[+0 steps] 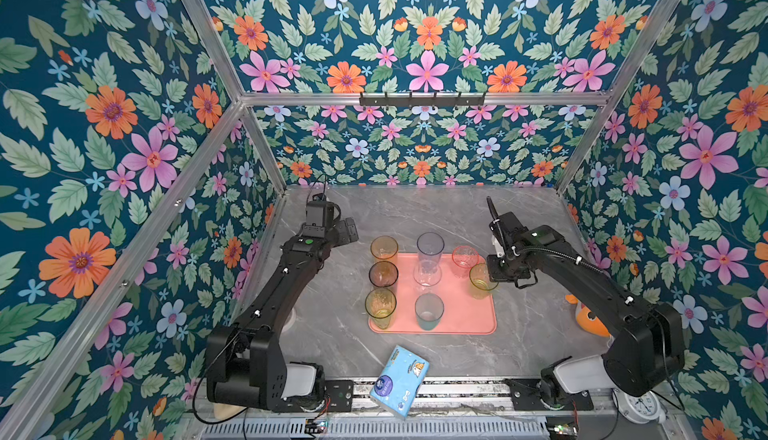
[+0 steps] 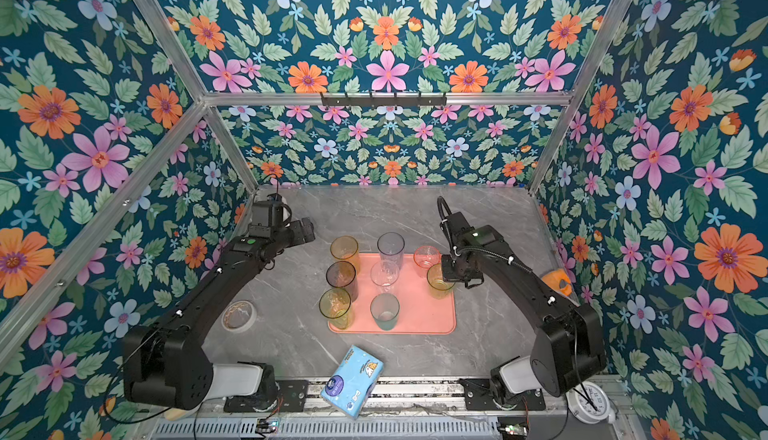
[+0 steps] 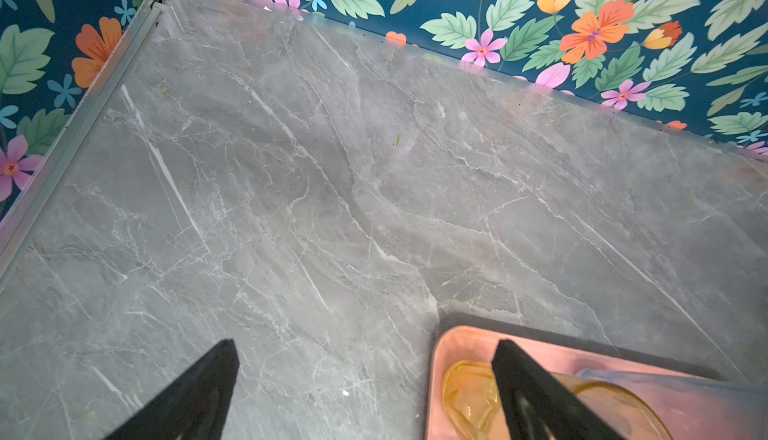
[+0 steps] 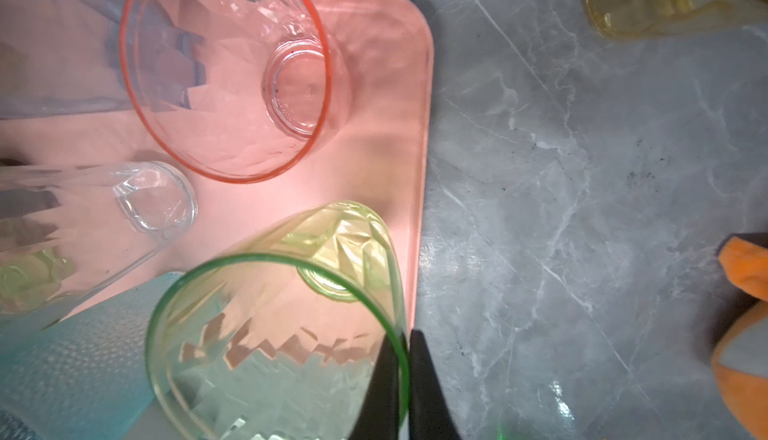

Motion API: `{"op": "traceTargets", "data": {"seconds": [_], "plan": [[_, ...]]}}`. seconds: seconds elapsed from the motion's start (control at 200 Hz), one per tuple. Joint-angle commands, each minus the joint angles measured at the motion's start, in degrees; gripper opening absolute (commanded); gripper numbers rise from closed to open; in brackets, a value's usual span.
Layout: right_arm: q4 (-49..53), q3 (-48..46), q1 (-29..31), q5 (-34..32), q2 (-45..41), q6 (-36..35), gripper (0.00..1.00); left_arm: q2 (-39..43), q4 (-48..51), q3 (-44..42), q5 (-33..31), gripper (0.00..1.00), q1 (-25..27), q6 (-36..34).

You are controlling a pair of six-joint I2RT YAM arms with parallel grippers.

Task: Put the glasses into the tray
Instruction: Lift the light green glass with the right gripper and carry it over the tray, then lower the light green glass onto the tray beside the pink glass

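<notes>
grey marble tabletop (image 3: 332, 167): right gripper (image 4: 405, 334) pinches the green glass (image 4: 291, 250) by its wall, to set it upright at the tray (image 4: 374, 167) edge; left gripper (image 3: 365, 346) gapes wide, empty.

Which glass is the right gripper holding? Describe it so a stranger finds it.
Start at the salmon-pink tray mid-table. At its right edge, beside the short pink tumbler, is the yellow-green glass. It alone has its rim pinched by the right gripper.

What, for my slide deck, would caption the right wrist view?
Right pincer shut on the green glass rim, at the tray edge beside a pink glass and clear glass.
</notes>
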State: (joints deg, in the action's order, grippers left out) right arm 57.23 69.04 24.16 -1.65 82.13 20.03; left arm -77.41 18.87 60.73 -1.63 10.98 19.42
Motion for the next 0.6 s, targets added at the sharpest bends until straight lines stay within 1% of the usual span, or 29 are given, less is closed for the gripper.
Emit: {"op": "traceTargets", "data": {"seconds": [0.0,0.295,0.46,0.595], "plan": [[-1.13,-0.04,1.52,-0.92,0.41,1.7,0.0,0.31,-0.86,-0.34,-0.01,0.98,-0.08,0.14],[-2.82,-0.16,5.3,-0.88,2.43,3.28,0.0,0.43,-1.02,-0.88,-0.09,0.98,-0.09,0.17],[-4.02,-0.83,6.13,-0.85,3.26,3.84,0.0,0.62,-1.12,-0.97,-0.04,0.98,-0.13,0.17],[-4.59,-1.58,6.12,-2.67,3.45,4.36,0.0,0.52,-1.13,-1.05,-0.12,0.98,-0.08,0.01]]}}
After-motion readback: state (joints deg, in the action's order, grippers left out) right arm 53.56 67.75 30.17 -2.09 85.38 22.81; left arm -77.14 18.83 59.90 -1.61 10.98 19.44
